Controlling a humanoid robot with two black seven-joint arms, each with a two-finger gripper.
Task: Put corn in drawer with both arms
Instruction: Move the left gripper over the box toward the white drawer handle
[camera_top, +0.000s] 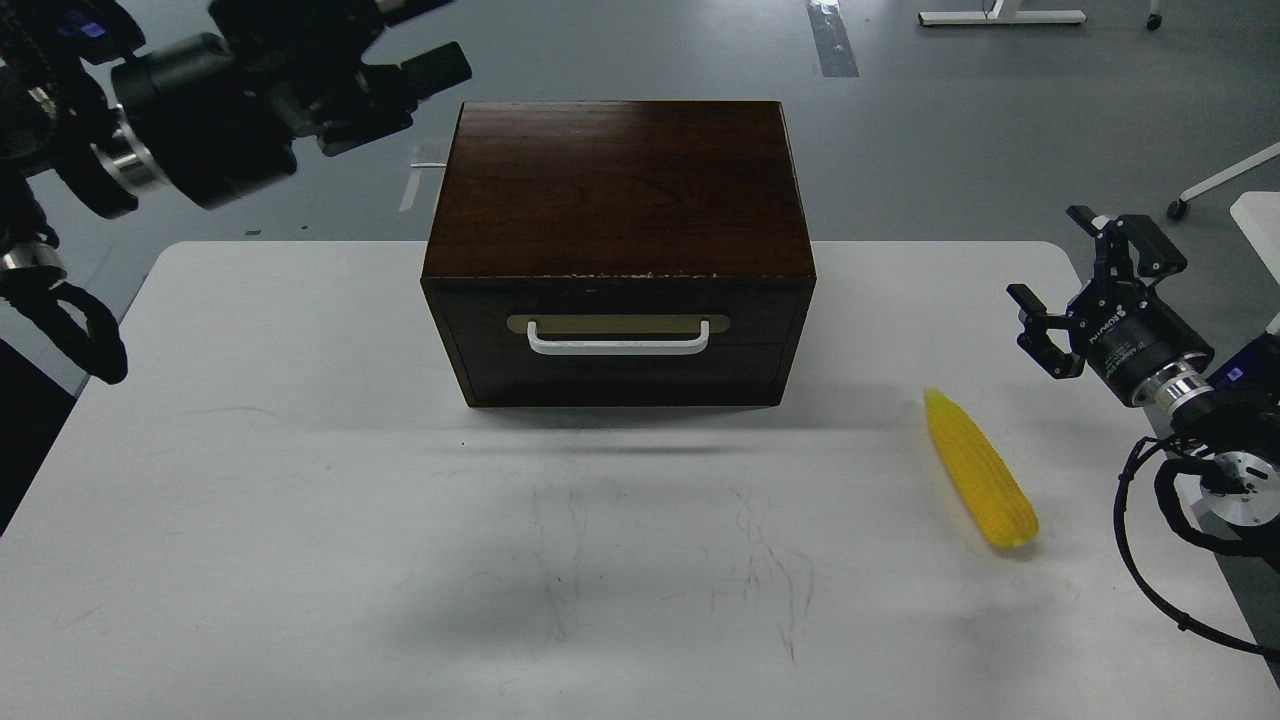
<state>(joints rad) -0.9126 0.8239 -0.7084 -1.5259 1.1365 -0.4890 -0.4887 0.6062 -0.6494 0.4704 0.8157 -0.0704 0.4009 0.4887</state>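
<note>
The yellow corn (980, 470) lies on the white table (300, 480), to the right of and nearer than the dark brown cabinet (615, 190), pointed end toward the back. The drawer (620, 375) is closed, and its white bar handle (618, 343) faces me. My right gripper (1058, 262) hovers open and empty at the table's right edge, behind and right of the corn. My left gripper (430, 38) is raised beyond the cabinet's back left corner, with its fingers apart and nothing between them; the upper finger is cut off by the view's top edge.
The cabinet stands at the table's back centre. Black cables loop from the right wrist (1160, 520) over the table's right edge. Grey floor lies beyond, with white furniture legs on castors (1215, 185) at the far right.
</note>
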